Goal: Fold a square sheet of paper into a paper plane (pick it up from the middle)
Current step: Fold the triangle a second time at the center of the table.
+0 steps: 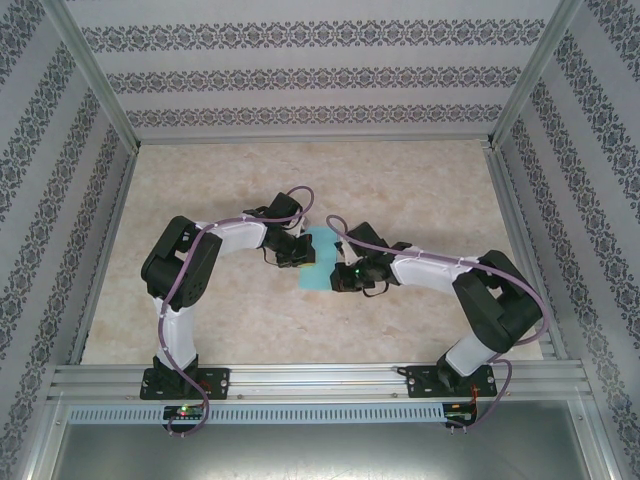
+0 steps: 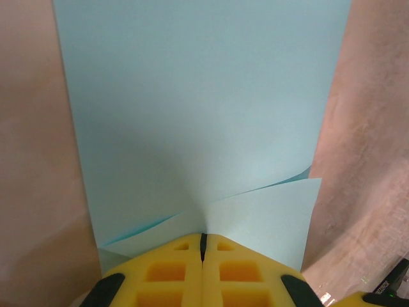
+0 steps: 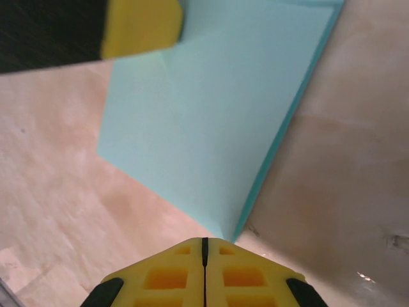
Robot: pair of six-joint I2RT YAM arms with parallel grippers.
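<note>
Lying near the middle of the beige marbled table [image 1: 430, 190], well apart from its edges, the folded turquoise paper [image 1: 322, 258] sits between two claws. The left gripper [image 2: 203, 246] and the right gripper [image 3: 204, 244] are both closed, with their tips at its edges. Walls [image 1: 300, 70] with striped ornament surround the table.

Black-and-white arms [image 1: 185, 265], purple cables [image 1: 240, 222], yellow grid-patterned tool pads [image 2: 166, 275].

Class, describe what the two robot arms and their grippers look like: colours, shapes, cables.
The left arm and right arm have bulky black joints, white links and a purple cable looped alongside. The left gripper and right gripper have yellow, grid-recessed fingers on black mounts.
</note>
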